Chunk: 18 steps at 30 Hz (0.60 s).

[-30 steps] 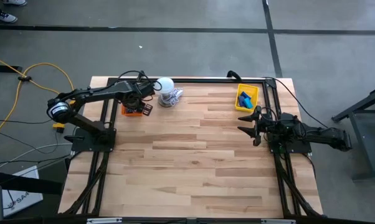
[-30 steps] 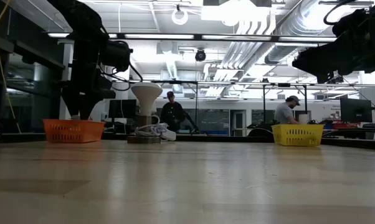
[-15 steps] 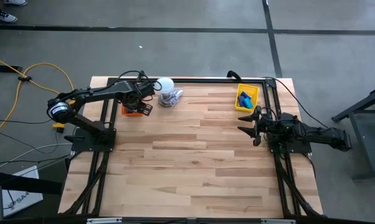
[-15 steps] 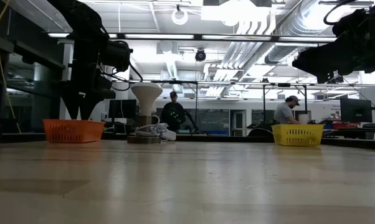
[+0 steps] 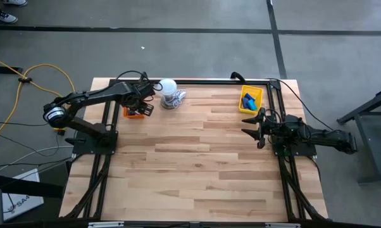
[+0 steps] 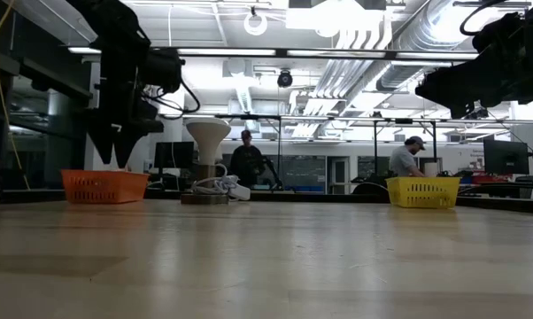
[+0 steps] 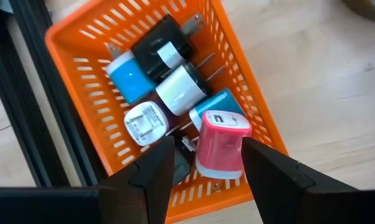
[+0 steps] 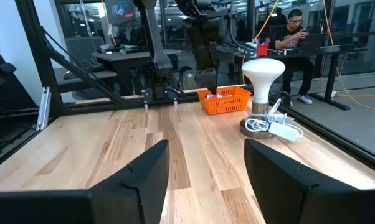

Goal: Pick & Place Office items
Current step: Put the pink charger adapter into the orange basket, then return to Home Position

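Observation:
The orange tray (image 7: 75,74) stands at the table's far left (image 5: 134,112) and holds several office items: small plug blocks in blue, black, white and teal. A pink one (image 7: 220,142) lies on top of them near the tray's end wall. My left gripper (image 7: 206,158) hangs open just above the tray (image 6: 118,159), pointing steeply down, its fingers on either side of the pink block without touching it. My right gripper (image 5: 252,123) waits open and level at the table's right side (image 8: 206,162).
A yellow tray (image 5: 250,100) with blue items stands at the far right. A white round-topped object (image 5: 169,94) with a white cable at its foot stands just right of the orange tray. A black frame runs along the table's edges. People sit in the room beyond (image 6: 414,155).
My left gripper has opened a little wider while staying over the orange tray: in the low view its fingertips were already apart a second ago and are now a little further apart.

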Each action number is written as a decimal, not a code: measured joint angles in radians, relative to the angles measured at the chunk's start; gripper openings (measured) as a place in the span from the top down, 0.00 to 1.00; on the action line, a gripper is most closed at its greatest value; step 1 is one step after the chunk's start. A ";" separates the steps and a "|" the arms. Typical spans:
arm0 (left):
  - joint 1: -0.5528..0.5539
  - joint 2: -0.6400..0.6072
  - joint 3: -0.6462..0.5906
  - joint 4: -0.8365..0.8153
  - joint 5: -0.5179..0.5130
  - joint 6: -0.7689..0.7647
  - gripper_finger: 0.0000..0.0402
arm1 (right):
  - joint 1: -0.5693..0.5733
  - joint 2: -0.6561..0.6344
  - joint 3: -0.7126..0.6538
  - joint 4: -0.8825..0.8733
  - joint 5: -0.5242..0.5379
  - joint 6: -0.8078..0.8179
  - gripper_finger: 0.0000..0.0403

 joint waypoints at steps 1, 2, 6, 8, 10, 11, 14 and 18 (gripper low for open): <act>0.000 -0.009 0.000 -0.001 -0.003 0.000 0.56 | 0.000 0.000 0.000 0.000 0.000 0.000 0.52; 0.000 -0.018 0.000 -0.003 -0.004 0.000 0.56 | 0.000 0.000 0.000 0.000 0.000 0.000 0.52; 0.000 -0.039 0.000 -0.007 -0.010 0.000 0.56 | 0.000 0.000 0.000 0.000 0.000 0.000 0.52; 0.000 -0.050 0.000 -0.006 -0.012 0.000 0.56 | 0.000 0.000 0.000 0.000 0.000 0.000 0.52; 0.000 -0.065 0.000 -0.006 -0.012 0.001 0.56 | 0.000 0.000 0.000 0.000 0.000 0.000 0.52; -0.001 -0.074 0.000 -0.006 -0.012 0.001 0.56 | 0.000 0.000 0.000 0.000 0.000 0.000 0.52; -0.012 -0.103 0.000 -0.006 -0.013 0.015 0.56 | 0.000 0.000 0.000 0.000 0.000 0.000 0.52; -0.034 -0.149 0.000 -0.006 -0.013 0.017 0.56 | 0.000 0.000 0.000 0.000 0.000 0.000 0.52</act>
